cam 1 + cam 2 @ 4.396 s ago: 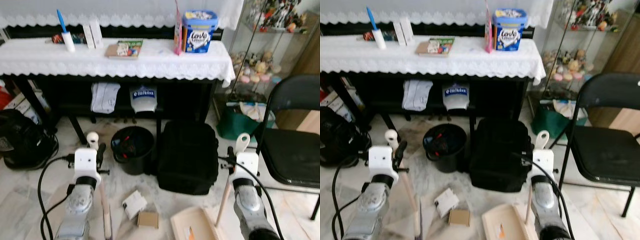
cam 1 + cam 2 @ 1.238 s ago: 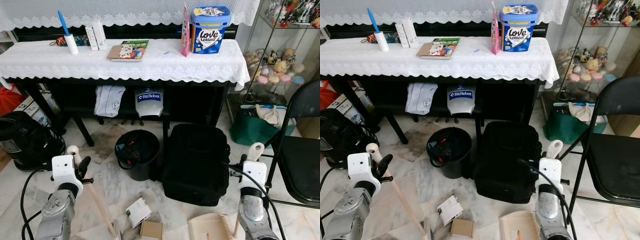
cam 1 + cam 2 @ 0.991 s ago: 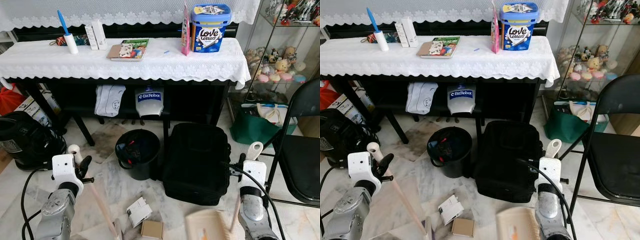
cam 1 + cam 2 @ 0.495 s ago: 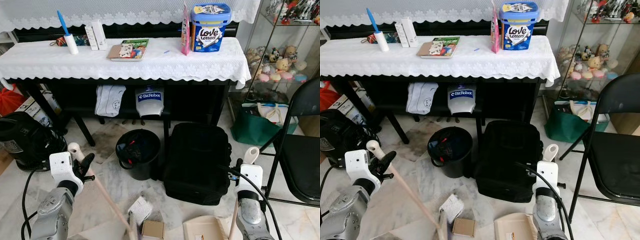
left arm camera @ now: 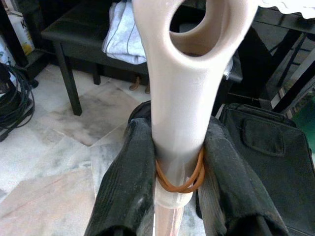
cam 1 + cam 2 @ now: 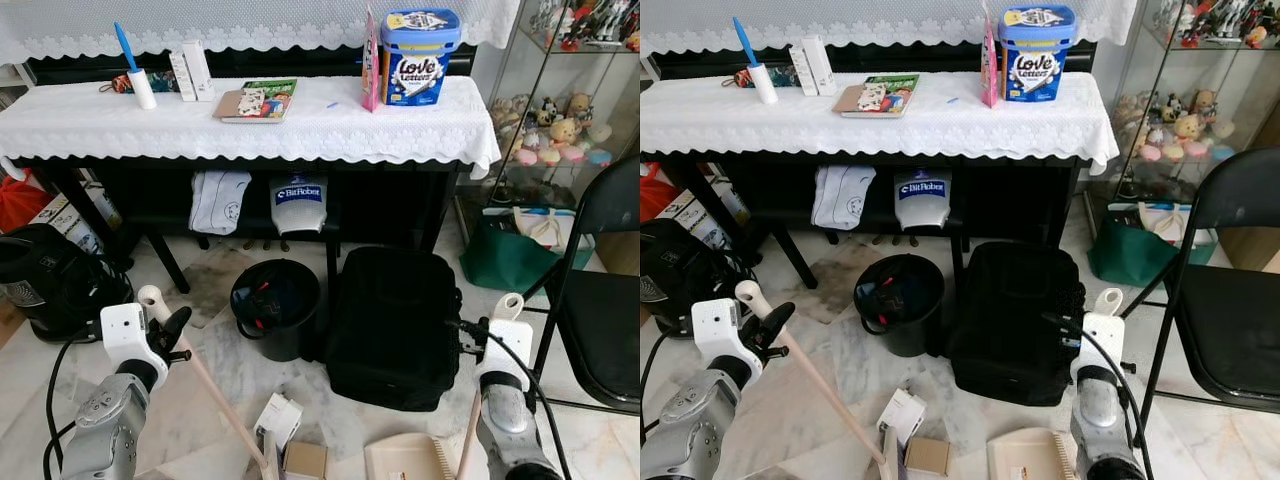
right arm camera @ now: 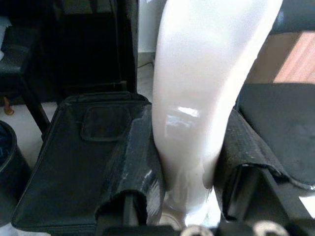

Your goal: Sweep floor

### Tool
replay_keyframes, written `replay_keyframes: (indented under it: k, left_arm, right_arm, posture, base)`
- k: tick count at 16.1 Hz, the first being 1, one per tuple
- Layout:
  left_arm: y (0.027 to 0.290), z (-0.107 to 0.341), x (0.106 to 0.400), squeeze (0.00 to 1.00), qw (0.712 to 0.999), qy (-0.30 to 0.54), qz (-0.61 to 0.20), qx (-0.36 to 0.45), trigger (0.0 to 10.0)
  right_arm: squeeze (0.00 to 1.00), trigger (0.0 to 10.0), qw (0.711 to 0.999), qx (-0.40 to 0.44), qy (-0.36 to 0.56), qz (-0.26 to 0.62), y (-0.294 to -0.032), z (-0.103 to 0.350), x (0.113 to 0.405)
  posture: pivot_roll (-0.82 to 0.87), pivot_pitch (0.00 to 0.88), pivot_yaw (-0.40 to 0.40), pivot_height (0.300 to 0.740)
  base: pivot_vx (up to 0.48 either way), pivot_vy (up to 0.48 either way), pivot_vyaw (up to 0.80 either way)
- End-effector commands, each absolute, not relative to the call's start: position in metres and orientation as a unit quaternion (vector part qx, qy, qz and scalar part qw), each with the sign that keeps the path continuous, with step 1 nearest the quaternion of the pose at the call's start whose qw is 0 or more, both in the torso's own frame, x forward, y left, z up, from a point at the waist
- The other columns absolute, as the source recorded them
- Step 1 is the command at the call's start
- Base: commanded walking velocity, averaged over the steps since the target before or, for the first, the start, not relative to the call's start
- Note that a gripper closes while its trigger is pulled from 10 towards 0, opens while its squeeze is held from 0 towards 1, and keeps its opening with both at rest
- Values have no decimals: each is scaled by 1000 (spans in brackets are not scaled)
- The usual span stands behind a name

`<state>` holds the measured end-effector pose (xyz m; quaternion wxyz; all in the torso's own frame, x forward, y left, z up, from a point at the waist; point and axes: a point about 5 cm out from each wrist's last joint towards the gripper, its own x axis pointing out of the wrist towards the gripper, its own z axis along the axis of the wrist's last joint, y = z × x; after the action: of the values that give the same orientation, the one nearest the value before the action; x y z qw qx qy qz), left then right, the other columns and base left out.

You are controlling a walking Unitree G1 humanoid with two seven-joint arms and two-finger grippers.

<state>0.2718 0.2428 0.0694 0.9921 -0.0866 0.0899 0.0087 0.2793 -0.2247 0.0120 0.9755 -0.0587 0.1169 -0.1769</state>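
Ahead of us a white lace cloth (image 6: pixel 250 125) covers the tabletop, which carries a blue-handled lint roller (image 6: pixel 137 78), two slim white boxes (image 6: pixel 190 70), a picture book (image 6: pixel 255 100) and a blue Love Letters tub (image 6: pixel 420 58) with a pink packet (image 6: pixel 370 60) just beside it. Under it we see a grey garment (image 6: pixel 218 198) and a white BitRobot cap (image 6: pixel 298 203) hanging. On the floor below, a black bin (image 6: pixel 274 305) stands beside a black backpack (image 6: pixel 393 325), with a black appliance (image 6: pixel 45 280) to the left and a black folding chair (image 6: pixel 598 300), green bag (image 6: pixel 505 255) and glass cabinet of figurines (image 6: pixel 560 120) to the right.
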Motion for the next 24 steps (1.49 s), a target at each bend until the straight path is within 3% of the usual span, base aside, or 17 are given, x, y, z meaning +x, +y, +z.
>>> replay_keyframes:
  k: [1,9,12,15,18,24]
  left_arm:
    - [247,78,275,0,994,77,8,-82,10000]
    - [245,77,277,0,994,77,3,-78,10000]
    - [244,77,277,0,994,78,2,-76,10000]
    - [244,77,278,0,994,78,4,-75,10000]
    - [245,76,278,0,994,78,8,-75,10000]
    - [244,76,279,0,994,76,9,-76,10000]
  right_arm:
    - [0,10000,955,8,221,-198,-218,-18,261]
    - [0,10000,917,101,346,-174,-211,-34,258]
    - [0,10000,923,93,336,-165,-209,-32,261]
    - [0,10000,958,-36,249,-138,-215,-9,278]
    - [0,10000,981,-88,114,-130,-215,28,300]
    - [0,10000,989,-104,35,-103,-205,46,307]
  posture:
    - [176,0,92,740]
    - [170,0,87,740]
    - [169,0,86,740]
    - [170,0,85,740]
    - [165,0,82,740]
    - [163,0,75,740]
  base:
    - [0,0,0]
    - [0,0,0]
    - [0,0,0]
    - [0,0,0]
    - [0,0,0]
    - [0,0,0]
